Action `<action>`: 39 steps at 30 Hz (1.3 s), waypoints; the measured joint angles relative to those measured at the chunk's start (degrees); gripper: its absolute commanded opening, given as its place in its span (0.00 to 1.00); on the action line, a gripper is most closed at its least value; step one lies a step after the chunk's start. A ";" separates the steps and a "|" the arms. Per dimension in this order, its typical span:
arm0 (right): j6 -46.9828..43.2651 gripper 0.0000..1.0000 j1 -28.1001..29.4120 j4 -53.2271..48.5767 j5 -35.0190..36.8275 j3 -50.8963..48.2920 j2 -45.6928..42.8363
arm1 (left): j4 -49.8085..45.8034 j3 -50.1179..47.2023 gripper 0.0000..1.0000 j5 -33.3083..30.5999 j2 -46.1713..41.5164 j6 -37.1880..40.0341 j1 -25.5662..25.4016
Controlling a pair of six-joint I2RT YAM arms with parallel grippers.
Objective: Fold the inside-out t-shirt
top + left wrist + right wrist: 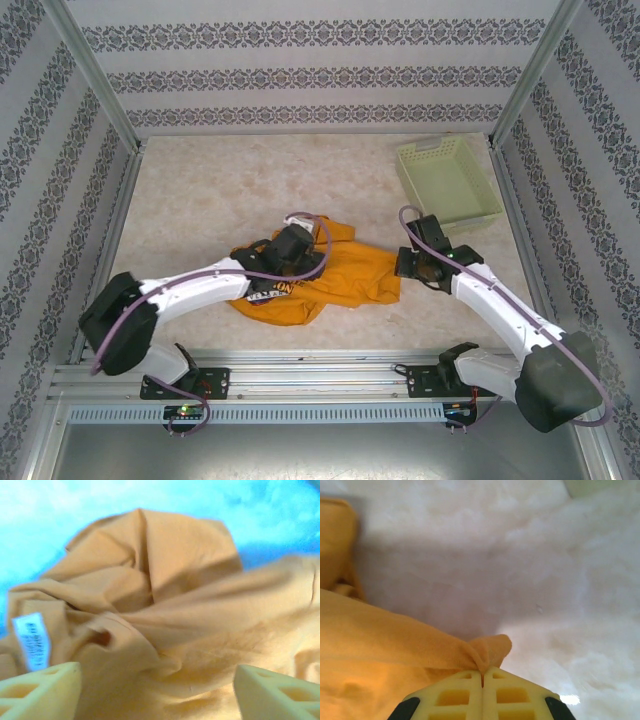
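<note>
The desk [200,200] beneath my left claw [303,243] is pale beige with stone-like marbling. It is brightly and evenly lit, with a glossy glare spot just right of my right claw [482,672]. Beyond that claw and to its right, a pale green plastic basket [430,152] sits in the desk's far corner. Wallpaper [300,75] in grey ornamental bands closes the far side and both flanks between bare metal posts [97,75], and a metal rail [320,372] runs behind both claws.

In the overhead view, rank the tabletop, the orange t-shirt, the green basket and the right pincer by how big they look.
1. Tabletop, by far the largest.
2. T-shirt, bunched up.
3. Basket, nearly the shirt's size, so these two are a close call.
4. Right pincer, the smallest.
</note>
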 measured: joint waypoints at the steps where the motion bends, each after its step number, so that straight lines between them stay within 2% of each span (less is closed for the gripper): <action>1: 0.31 0.00 0.00 -0.02 0.50 -0.52 -0.15 | -0.92 0.22 0.85 -0.09 -1.20 -0.24 1.07; 6: 1.03 0.00 0.02 0.61 2.19 -1.11 -1.77 | -7.34 0.79 0.96 -2.38 -1.64 -3.10 10.01; 10: 1.09 0.00 0.13 1.36 2.29 -1.77 -1.99 | -11.43 0.13 0.97 -2.97 -0.28 -5.70 15.52; 12: 1.33 0.00 0.50 1.44 2.34 -1.88 -1.95 | -12.22 -0.81 0.94 -2.21 0.63 -6.84 17.73; 13: 1.49 0.00 0.74 1.60 2.36 -1.88 -1.92 | -12.33 -1.22 0.90 -1.75 1.22 -7.26 18.51; 16: 1.92 0.00 1.84 2.47 2.54 -1.81 -1.09 | -12.59 -1.92 0.69 0.74 4.39 -8.22 20.48; 18: 1.95 0.00 2.80 2.64 2.62 -1.25 0.50 | -12.46 -1.92 0.44 3.45 6.56 -8.74 21.35; 20: 1.95 0.00 3.67 2.80 2.73 -0.13 2.29 | -12.41 -1.92 0.26 5.95 7.37 -9.01 22.43; 22: 1.92 0.00 4.42 3.08 2.75 1.62 4.20 | -12.39 -1.90 0.13 7.63 7.15 -8.79 23.61; 24: 1.88 0.00 4.98 3.34 2.84 4.22 6.36 | -13.68 -0.94 0.05 7.56 6.03 -8.59 24.57; 26: 1.62 0.00 5.49 3.26 2.91 7.78 8.66 | -16.63 1.73 0.00 5.42 3.39 -8.11 24.90; 28: 0.83 0.00 6.19 3.23 3.15 11.98 10.67 | -18.99 5.60 0.00 2.32 -1.25 -7.43 24.98; 33: -0.83 0.00 7.17 4.52 3.63 22.51 12.68 | -18.73 13.81 0.00 -4.68 -21.49 -3.76 25.00; 36: -1.16 0.00 7.15 6.29 3.54 26.91 14.12 | -17.00 14.47 0.00 -4.44 -31.26 -2.49 24.98; 39: -1.09 0.00 7.15 8.57 2.16 30.75 18.47 | -15.30 12.85 0.00 -1.42 -35.56 -2.47 24.44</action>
